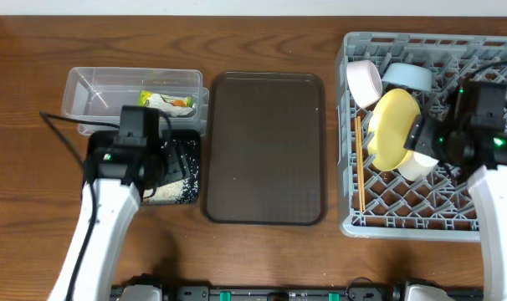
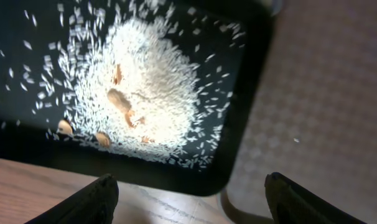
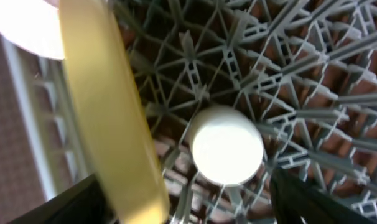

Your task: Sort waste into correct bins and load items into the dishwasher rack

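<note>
Your left gripper [image 2: 190, 183] hangs jaws apart over the black tray [image 2: 254, 74]; right gripper [image 3: 187, 183] jaws apart in the rack [image 1: 350, 221].
In the clear tub [image 1: 86, 88] lies the wrapper [image 1: 166, 103]; rice [image 2: 151, 81] heaped in the black tray; yellow plate [image 1: 393, 125] on edge in the rack; white cup [image 3: 227, 146] between your right fingers, not touching them.

The brown wooden bench [image 1: 262, 38] shows fine grain and a soft sheen. The clear plastic rectangular tub [image 1: 86, 88] is glossy, and the shallow black rectangular tray [image 2: 254, 81] is smooth and faintly shiny. The large dark brown serving tray [image 1: 266, 150] looks matt and finely textured. The grey plastic lattice rack [image 1: 404, 221] is matt, and the yellow round plate [image 1: 393, 125] is smooth.
</note>
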You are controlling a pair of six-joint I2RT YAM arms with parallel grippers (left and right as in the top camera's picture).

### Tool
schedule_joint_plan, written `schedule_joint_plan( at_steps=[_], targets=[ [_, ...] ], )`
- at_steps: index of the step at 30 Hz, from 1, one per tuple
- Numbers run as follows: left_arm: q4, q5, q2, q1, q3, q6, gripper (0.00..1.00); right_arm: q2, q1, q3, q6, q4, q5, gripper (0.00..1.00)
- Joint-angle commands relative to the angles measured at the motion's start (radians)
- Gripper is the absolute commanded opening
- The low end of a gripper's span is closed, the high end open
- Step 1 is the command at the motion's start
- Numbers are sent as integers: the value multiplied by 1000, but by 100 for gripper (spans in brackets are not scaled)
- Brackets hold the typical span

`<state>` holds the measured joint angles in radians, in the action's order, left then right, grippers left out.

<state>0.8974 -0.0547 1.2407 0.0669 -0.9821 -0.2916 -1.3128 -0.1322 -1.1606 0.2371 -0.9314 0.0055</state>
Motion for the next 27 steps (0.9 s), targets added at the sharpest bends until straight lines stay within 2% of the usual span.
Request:
schedule_joint_plan(
  at_steps=[1,7,8,9,12,17,27],
  targets=[
    [10,-24,-151,-4,49,62,79,71,-4,5,-57,-31,-120,82],
    [-42,-24,-460,-4,186,50,79,287,3,183,-83,94,-138,94],
    [-51,-24,-511,-4,203,47,85,328,8,220,-86,119,-136,99],
    [-63,-24,-556,-4,219,47,90,384,10,268,-83,148,-129,99],
    [-77,-24,-650,-4,233,47,91,517,8,369,-77,180,-118,99],
    [-72,-24,-710,-4,233,47,92,653,8,468,-77,172,-115,99],
    [-68,-24,-706,-4,233,47,93,670,8,496,-77,67,-115,99]
  ],
)
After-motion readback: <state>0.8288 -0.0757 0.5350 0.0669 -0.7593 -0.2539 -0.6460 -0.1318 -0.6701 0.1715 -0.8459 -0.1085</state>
